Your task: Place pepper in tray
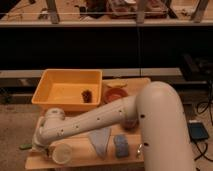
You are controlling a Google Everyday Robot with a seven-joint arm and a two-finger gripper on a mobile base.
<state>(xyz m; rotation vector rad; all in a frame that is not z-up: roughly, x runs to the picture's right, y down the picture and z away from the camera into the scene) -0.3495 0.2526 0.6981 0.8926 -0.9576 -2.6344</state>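
Observation:
The green pepper [25,146] shows as a thin green sliver at the left front edge of the wooden table [80,150], mostly hidden by the arm's end. My gripper [38,145] is low over the table's left front corner, right at the pepper, below the white wrist [50,122]. The yellow tray [60,89] stands at the table's back left, behind the gripper, with a small dark object [87,95] inside it.
A small round cup [62,153] stands just right of the gripper. A pale triangular packet [101,140] and a blue sponge [120,145] lie at the front. An orange-red bowl [115,95] sits right of the tray. A dark shelf unit rises behind the table.

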